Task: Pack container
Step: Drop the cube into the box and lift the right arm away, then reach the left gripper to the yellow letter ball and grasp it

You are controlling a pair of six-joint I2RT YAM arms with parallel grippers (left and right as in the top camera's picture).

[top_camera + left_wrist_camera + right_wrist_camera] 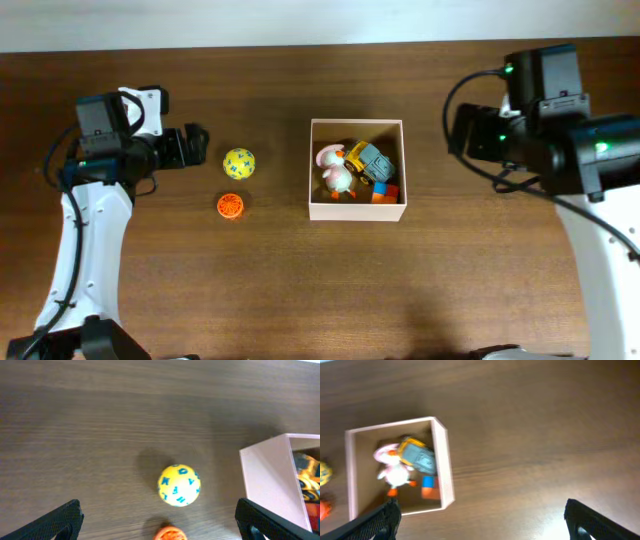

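The container (357,211) is a square cream-walled box at the table's middle. It holds a white and pink duck toy (336,172), a yellow and grey toy truck (370,162) and an orange and blue block (385,192). A yellow ball with blue letters (239,162) and a small orange ball (231,206) lie on the table left of it. My left gripper (196,146) is open and empty, just left of the yellow ball (179,485). My right gripper (485,522) is open and empty, raised to the right of the container (444,460).
The wooden table (300,290) runs to a pale wall strip at the back. The orange ball (170,534) shows at the bottom edge of the left wrist view, the container's wall (265,480) at its right.
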